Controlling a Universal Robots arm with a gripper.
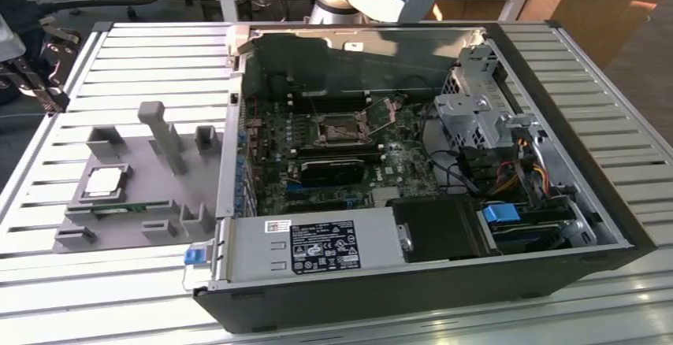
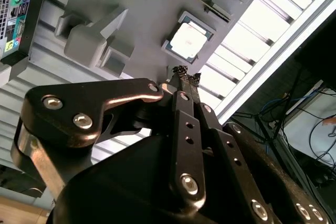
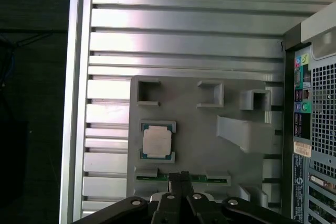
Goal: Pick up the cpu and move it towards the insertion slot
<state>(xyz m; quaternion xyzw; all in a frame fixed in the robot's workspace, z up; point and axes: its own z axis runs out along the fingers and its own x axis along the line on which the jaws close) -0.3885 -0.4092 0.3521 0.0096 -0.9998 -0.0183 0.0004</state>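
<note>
The cpu is a small square chip with a silvery-white top. It lies flat in a holder on the grey fixture plate, at the exterior view's left, outside the computer case. In both wrist views the cpu lies a little beyond the fingertips. My gripper is shut with nothing in it and hangs apart from the chip. In the exterior view the gripper sits at the table's far left edge. The insertion slot is a silver-framed socket on the motherboard inside the case.
The open computer case has tall walls, a power supply box at its front and cables with drive bays on the exterior view's right. Grey posts stand up from the fixture plate. A thin green circuit strip lies beside the cpu holder.
</note>
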